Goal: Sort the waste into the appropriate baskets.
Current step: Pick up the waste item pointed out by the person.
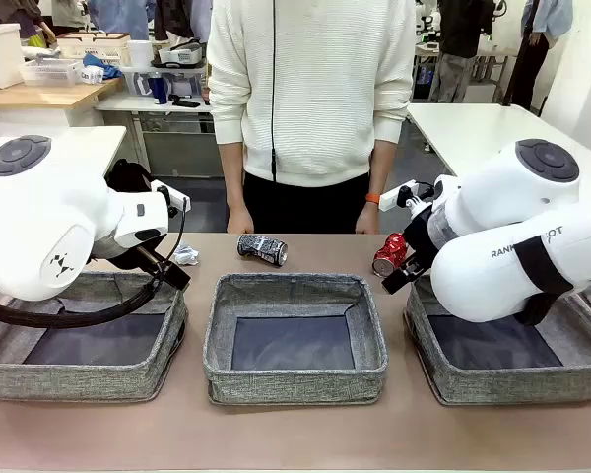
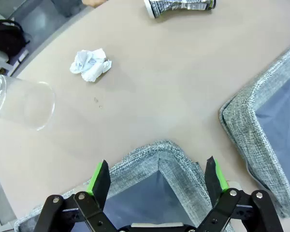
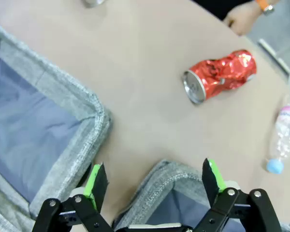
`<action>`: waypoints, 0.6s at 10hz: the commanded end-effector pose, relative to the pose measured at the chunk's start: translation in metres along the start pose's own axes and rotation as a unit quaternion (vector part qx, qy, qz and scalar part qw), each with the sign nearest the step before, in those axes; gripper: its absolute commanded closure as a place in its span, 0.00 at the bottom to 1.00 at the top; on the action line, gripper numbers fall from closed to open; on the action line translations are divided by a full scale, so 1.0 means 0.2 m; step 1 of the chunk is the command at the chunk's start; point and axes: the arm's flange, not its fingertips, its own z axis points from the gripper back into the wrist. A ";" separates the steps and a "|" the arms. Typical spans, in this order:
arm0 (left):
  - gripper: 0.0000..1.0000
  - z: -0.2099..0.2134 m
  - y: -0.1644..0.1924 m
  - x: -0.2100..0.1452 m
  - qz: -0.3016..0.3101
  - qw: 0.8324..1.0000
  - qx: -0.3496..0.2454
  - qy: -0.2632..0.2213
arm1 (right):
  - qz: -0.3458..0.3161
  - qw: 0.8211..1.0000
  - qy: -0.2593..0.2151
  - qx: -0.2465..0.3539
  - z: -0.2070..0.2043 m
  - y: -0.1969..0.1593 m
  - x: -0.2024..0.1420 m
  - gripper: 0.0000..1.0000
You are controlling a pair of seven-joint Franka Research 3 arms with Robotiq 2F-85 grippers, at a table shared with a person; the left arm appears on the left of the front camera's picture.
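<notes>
Three grey baskets stand in a row near me: left [image 1: 79,379], middle [image 1: 295,379] and right [image 1: 502,384]. Beyond them on the table lie a white paper wad [image 1: 185,256], a crushed black-and-white can [image 1: 263,248] and a crushed red can [image 1: 389,254]. My left gripper [image 2: 157,176] hangs open and empty over the left basket's far corner [image 2: 154,152], with the paper wad [image 2: 90,64] and a clear plastic cup [image 2: 19,101] lying ahead of it. My right gripper [image 3: 154,176] is open and empty over the right basket's corner [image 3: 166,176]. The red can [image 3: 220,75] and a clear bottle [image 3: 284,137] lie beyond it.
A person in a white sweater stands at the far edge, hands [image 1: 239,219] resting near the table's rim. The middle basket's walls [image 2: 246,121] [image 3: 67,104] show beside each gripper. Bare tabletop lies between the baskets and the litter.
</notes>
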 end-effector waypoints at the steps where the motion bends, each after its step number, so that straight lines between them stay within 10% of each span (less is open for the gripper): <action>1: 0.00 0.00 0.00 0.00 0.000 1.000 0.000 0.000 | 0.000 1.000 -0.001 0.000 0.00 0.00 0.00 0.00; 6: 0.00 0.00 0.00 0.00 0.000 1.000 0.000 0.000 | 0.000 1.000 -0.001 0.000 0.00 0.00 0.00 0.00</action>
